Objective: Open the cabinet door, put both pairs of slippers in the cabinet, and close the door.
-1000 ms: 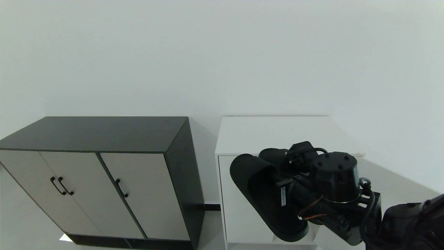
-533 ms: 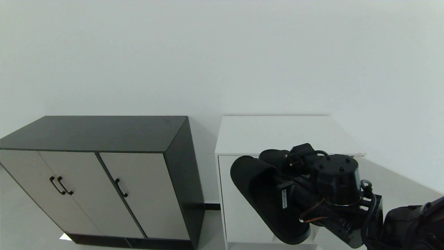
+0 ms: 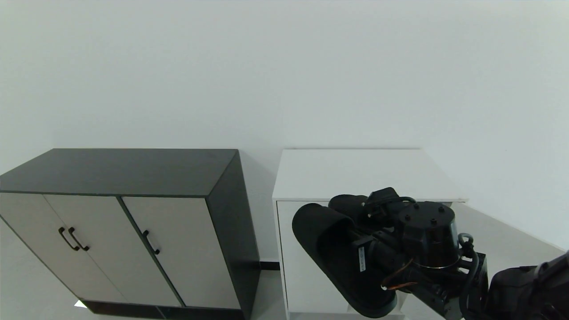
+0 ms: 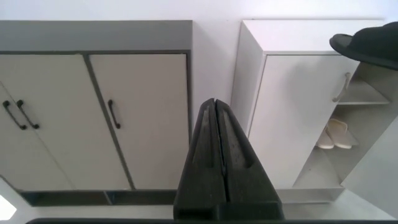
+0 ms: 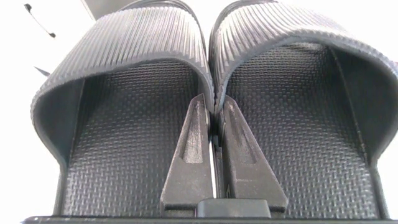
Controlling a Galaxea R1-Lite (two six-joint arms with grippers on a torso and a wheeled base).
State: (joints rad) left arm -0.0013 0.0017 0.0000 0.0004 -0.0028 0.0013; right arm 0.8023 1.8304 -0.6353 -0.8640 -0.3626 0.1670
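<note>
On the head view I have the right gripper [image 3: 357,234] raised in front of the white cabinet [image 3: 355,173], clamped on the pair of black slippers [image 3: 331,253]. The 2 slippers are held side by side in the air, clear of the floor. Just beside the white cabinet, to the left, stands the dark cabinet [image 3: 120,171] with its 3 pale doors shut. On the left wrist view, the left gripper [image 4: 215,106] has its fingers pressed flat together with nothing between them, and it points at the gap between the 2 cabinets. From here I can see the white cabinet's door [image 4: 298,124] flush with the front, its handle [image 4: 341,87] at the free edge and the shelves exposed beyond it. A pair of white slippers [image 4: 333,134] sits together on a lower shelf [image 4: 323,168] inside. The edge of a black slipper shows high up near the cabinet's top corner. On the right wrist view, the gripper's 2 fingers [image 5: 189,146] are closed on the adjoining inner sides of the 2 ribbed straps and pinch them together. 1 slipper lies on each side, with the textured footbeds facing the camera.
</note>
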